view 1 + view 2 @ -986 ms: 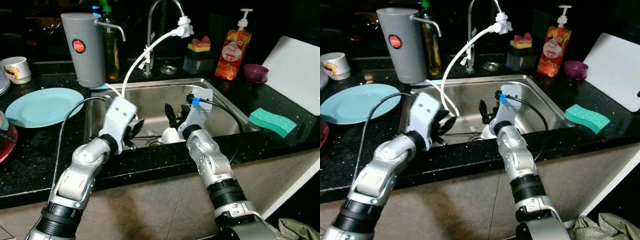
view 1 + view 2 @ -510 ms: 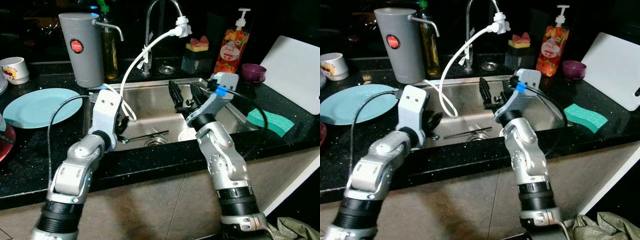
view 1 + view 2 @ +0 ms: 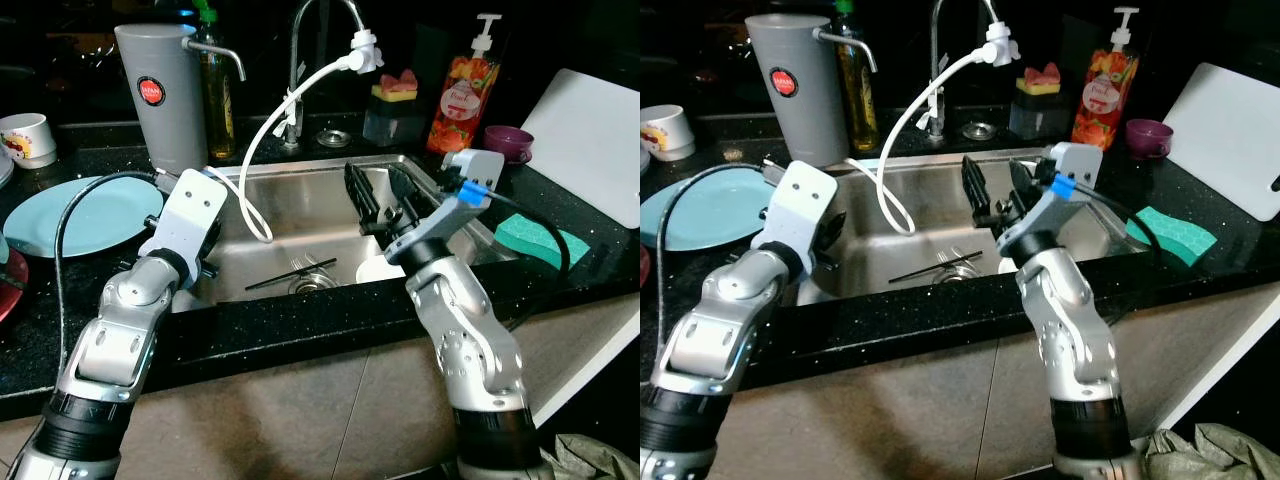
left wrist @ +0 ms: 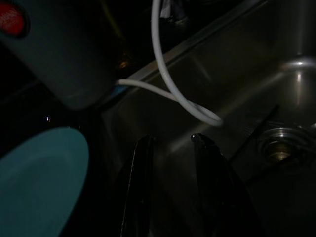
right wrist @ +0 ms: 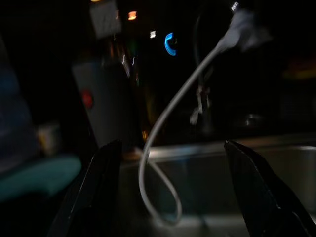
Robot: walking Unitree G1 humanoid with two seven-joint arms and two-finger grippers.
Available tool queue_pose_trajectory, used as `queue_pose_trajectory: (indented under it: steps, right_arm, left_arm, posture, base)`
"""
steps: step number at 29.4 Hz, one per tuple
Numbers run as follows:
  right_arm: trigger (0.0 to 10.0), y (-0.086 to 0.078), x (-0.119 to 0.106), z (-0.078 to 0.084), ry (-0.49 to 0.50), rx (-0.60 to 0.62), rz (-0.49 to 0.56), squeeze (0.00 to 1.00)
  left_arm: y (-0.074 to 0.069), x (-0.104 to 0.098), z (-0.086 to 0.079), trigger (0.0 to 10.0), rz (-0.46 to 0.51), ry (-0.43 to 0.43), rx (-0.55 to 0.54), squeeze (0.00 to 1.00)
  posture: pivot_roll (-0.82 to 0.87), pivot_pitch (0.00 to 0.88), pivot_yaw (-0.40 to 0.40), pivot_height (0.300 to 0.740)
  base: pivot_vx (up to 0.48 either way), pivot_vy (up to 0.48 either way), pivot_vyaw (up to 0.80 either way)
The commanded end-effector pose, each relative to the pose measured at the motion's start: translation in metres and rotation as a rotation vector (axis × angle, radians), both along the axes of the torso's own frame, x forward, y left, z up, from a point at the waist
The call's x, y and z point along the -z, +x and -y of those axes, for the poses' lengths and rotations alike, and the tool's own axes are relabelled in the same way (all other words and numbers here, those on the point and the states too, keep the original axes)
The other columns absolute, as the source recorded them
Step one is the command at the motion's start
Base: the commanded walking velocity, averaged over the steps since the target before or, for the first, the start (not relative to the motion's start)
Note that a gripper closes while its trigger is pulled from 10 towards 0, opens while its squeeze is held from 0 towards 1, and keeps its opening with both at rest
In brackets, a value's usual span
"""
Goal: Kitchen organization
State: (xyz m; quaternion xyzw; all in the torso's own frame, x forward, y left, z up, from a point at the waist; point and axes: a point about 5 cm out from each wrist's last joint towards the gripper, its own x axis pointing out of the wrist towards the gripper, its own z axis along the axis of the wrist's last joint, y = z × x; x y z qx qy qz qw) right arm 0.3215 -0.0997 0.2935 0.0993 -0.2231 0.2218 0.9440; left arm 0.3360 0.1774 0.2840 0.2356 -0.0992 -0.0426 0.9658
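Observation:
My right gripper (image 3: 375, 180) is raised above the right half of the steel sink (image 3: 300, 205), fingers spread wide and open, with nothing between them. In the sink bottom, a fork and another utensil (image 3: 292, 273) lie by the drain, and a white dish (image 3: 375, 270) sits partly hidden behind my right forearm. My left gripper (image 4: 170, 139) hangs over the sink's left edge, slightly open and empty. A teal plate (image 3: 80, 212) lies on the black counter to its left. A white hose (image 3: 262, 150) loops from the faucet into the sink.
A grey pitcher (image 3: 168, 85) and an oil bottle (image 3: 222, 100) stand behind the sink's left corner. At the back right are a soap bottle (image 3: 455, 95), a purple cup (image 3: 508, 143) and a white cutting board (image 3: 590, 140). A green sponge (image 3: 540, 240) lies right of the sink.
My right gripper rose from beside the white dish at the sink bottom to above the basin. My left gripper drew back out of the sink to its left edge.

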Motion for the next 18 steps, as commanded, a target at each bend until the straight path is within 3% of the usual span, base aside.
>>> queue_pose_trajectory:
  steps: [1,6,10,13,18]
  right_arm:
    - [10.0,-0.005,0.011,-0.006,-0.134,0.013,-0.017,0.0]
    - [10.0,-0.007,0.021,-0.001,-0.283,0.035,-0.027,0.0]
    - [10.0,-0.005,0.018,0.008,-0.312,0.064,-0.024,0.0]
    - [10.0,-0.005,0.016,0.009,-0.305,0.07,-0.021,0.0]
    - [10.0,-0.004,0.013,0.008,-0.295,0.079,-0.015,0.0]
  left_arm:
    - [-0.004,0.002,-0.001,10.0,0.007,0.064,0.004,0.0]
    - [-0.005,0.003,-0.011,10.0,-0.013,0.135,-0.023,0.0]
    - [-0.004,-0.003,-0.024,10.0,-0.002,0.232,-0.066,0.0]
    - [-0.004,-0.006,-0.027,10.0,0.004,0.225,-0.071,0.0]
    - [-0.007,-0.012,-0.024,10.0,0.044,0.119,-0.061,0.0]
  posture:
    - [0.05,0.172,-0.05,0.74]
    - [0.05,0.172,-0.05,0.74]
    - [0.05,0.172,-0.05,0.74]
    - [0.05,0.172,-0.05,0.74]
    - [0.06,0.18,-0.05,0.74]
  base:
    - [0.0,0.0,0.0]
    - [0.0,0.0,0.0]
    - [0.0,0.0,0.0]
    - [0.0,0.0,0.0]
    - [0.0,0.0,0.0]
